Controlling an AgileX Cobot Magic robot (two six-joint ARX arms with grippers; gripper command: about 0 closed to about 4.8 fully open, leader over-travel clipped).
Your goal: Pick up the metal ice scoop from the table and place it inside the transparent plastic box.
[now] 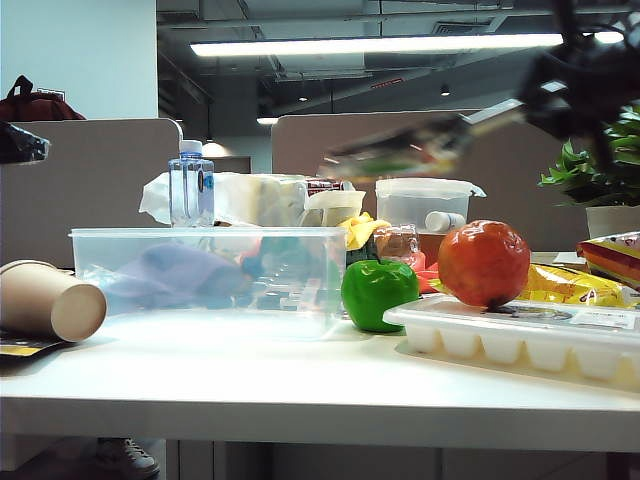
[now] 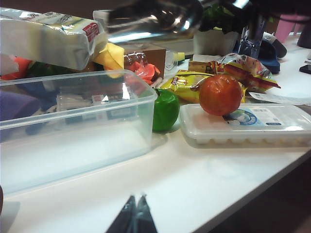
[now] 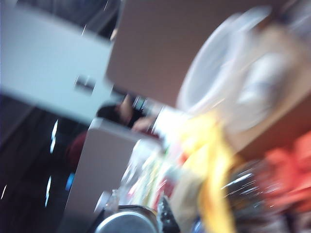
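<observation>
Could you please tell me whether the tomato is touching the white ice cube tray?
Touching. The left wrist view shows the tomato sitting directly on the ice cube tray's lid, no gap beneath it; the exterior view agrees.

green apple (image 1: 378, 292), red tomato (image 1: 484, 262), silver scoop (image 2: 155, 17)

Black right arm (image 1: 585, 85), blurred; left gripper (image 2: 135, 213) shows dark, seemingly pointed jaws.

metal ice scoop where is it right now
In the exterior view the metal ice scoop is in the air, upper right, carried by the right gripper above the clutter behind the transparent plastic box.
</observation>
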